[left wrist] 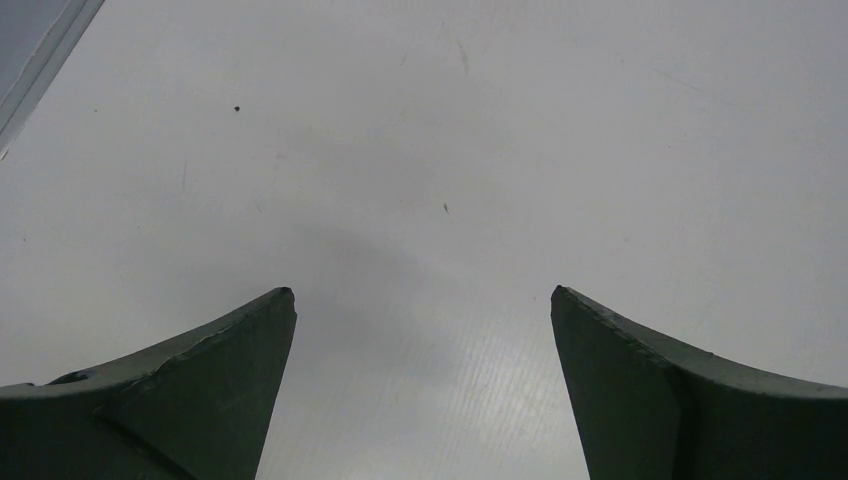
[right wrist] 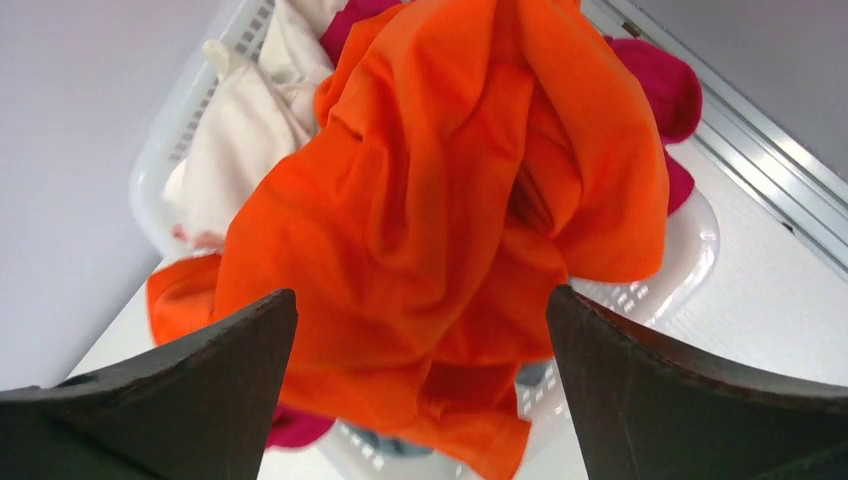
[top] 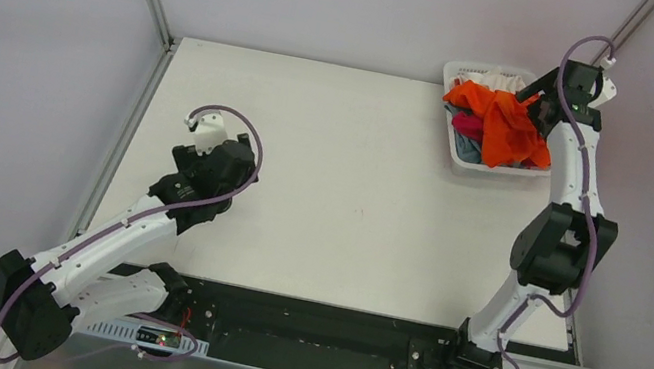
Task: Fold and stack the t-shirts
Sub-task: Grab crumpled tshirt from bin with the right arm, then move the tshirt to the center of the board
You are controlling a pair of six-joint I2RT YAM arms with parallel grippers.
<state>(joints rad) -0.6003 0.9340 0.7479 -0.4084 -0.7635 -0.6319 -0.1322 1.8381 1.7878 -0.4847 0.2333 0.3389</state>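
Hanging over the basket [top: 469, 162] at the tabletop's [top: 346, 168] far right corner, the right fingers [right wrist: 200, 400] are spread wide. Ahead of them, the orange shirt [right wrist: 440, 200] lies heaped in the basket on a crimson shirt [right wrist: 660, 90] and a cream shirt [right wrist: 240, 140]. The left fingers [left wrist: 200, 400], also spread, hover over the tabletop, well apart from the basket.

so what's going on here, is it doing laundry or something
Roughly, yes: it's folding t-shirts, and it has barely started. The right gripper hangs open over the white basket at the table's far right corner. It is just above the orange t-shirt, which is heaped on the cream shirt and the crimson shirt. It grips nothing. The left gripper is open too, over the table. Nothing is folded yet.
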